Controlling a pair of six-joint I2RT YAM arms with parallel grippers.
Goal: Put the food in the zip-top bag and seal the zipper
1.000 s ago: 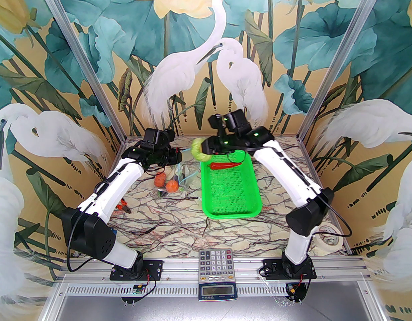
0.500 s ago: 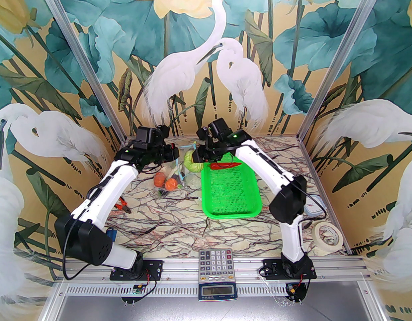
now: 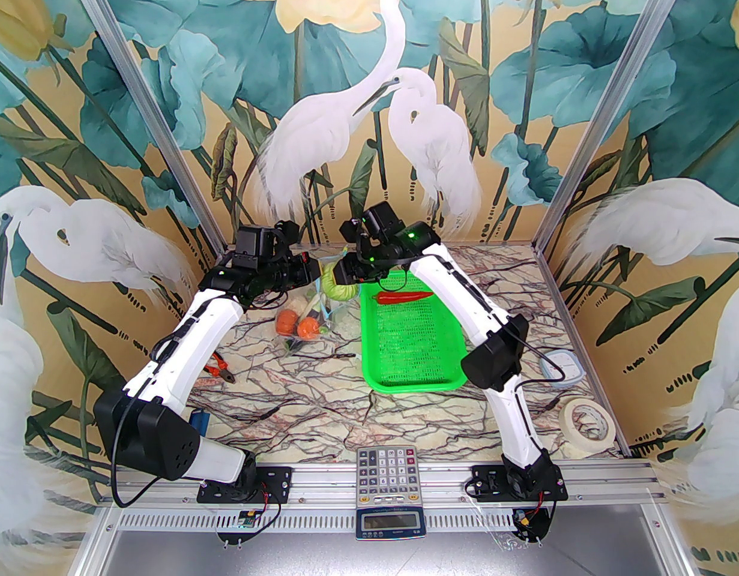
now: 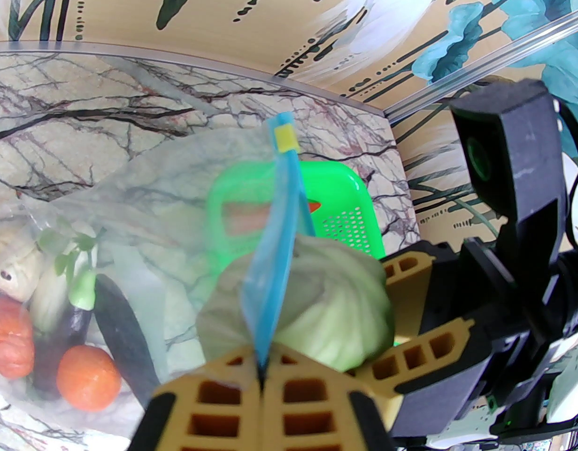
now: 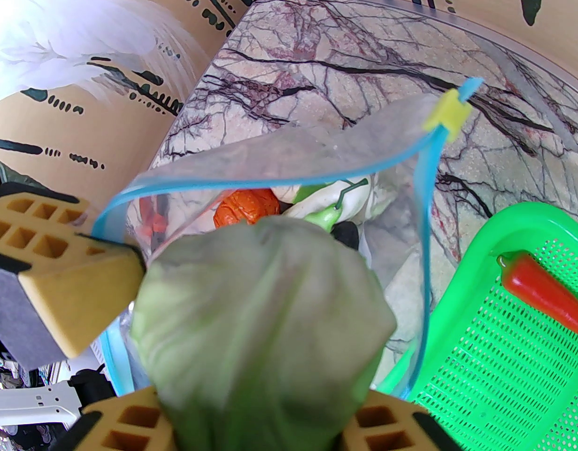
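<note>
Left fingers [image 4: 218,395] pinched shut on the zipper [image 4: 275,270], holding up one side of the zip-top bag [image 4: 143,190] mouth. Right fingers [image 5: 129,423] clasped about the green cabbage [image 5: 260,308], right at that mouth. Light, soft, bulky: best held across the middle. Bag floppy and slick: best taken by the stiffer strip. Tomatoes [image 4: 88,377] and eggplant [image 4: 58,341] inside, low on the bench [image 4: 82,101]. Red chili [image 5: 542,294] alone in the green basket [image 5: 481,346]. Right fingertips' contact hidden beneath cabbage; bag's bottom blurred.

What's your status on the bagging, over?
Left gripper shut on zipper, zip-top bag mouth open. Right gripper holds green cabbage at the mouth. Red chili in basket. Nothing blocking.
</note>
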